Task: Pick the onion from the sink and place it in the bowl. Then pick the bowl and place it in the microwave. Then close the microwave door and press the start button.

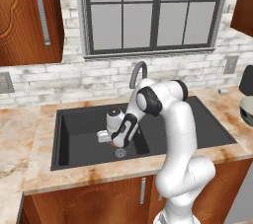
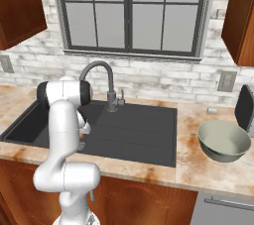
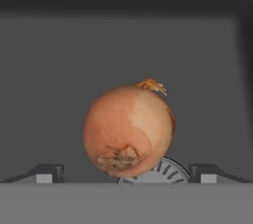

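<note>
The brown-orange onion (image 3: 128, 129) lies on the floor of the dark sink (image 1: 79, 134), partly over the round metal drain (image 3: 170, 171). My gripper (image 3: 126, 173) is open low in the basin, one dark fingertip (image 3: 47, 172) on each side of the onion and well apart from it. From the left base view the gripper (image 1: 115, 142) hangs just above the drain, with a sliver of onion (image 1: 113, 144) showing below the hand. The cream bowl (image 2: 224, 140) stands upright on the counter right of the sink. The microwave's open door is partly in view at the far right, behind the bowl.
A grey curved faucet (image 2: 101, 78) rises behind the basin. The sink's ribbed drainboard (image 2: 144, 130) lies between basin and bowl. The dark open microwave door stands at the far right of the counter. Wooden cabinets hang above on both sides.
</note>
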### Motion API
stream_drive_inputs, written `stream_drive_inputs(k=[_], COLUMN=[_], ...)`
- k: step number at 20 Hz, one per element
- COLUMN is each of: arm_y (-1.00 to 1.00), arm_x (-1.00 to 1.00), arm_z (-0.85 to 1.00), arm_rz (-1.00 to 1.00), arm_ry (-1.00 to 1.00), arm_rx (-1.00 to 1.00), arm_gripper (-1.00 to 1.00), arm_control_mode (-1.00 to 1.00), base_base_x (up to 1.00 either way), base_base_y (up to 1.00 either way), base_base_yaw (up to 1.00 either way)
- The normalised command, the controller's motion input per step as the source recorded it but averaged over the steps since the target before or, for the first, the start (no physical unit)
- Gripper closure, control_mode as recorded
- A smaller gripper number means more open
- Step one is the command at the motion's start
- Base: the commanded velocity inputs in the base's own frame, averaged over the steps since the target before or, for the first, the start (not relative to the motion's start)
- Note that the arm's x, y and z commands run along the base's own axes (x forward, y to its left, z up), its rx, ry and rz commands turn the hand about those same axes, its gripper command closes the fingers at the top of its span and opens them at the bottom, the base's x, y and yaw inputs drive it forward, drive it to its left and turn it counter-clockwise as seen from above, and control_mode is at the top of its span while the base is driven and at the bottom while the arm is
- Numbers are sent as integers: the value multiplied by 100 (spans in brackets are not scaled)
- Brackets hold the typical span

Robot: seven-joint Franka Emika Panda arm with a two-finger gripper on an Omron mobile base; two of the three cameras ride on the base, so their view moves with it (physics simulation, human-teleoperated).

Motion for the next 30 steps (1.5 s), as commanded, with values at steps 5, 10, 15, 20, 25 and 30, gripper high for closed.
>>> stream_drive_inputs(k=[5,10,15,20,25,30], arm_y=[0,0,0,0,0,0], arm_x=[4,0,1,15,19,16], arm_z=[-6,-2,-2,-3,-3,-5], arm_rz=[0,0,0,0,0,0], arm_ry=[-1,-1,-1,0,0,0], arm_rx=[0,0,0,0,0,0], arm_gripper=[-100,-100,-100,-100,-100,-100], arm_control_mode=[-100,-100,-100,-100,-100,-100], base_base_x=[0,0,0,0,0,0], base_base_y=[0,0,0,0,0,0], base_base_yaw=[0,0,0,0,0,0])
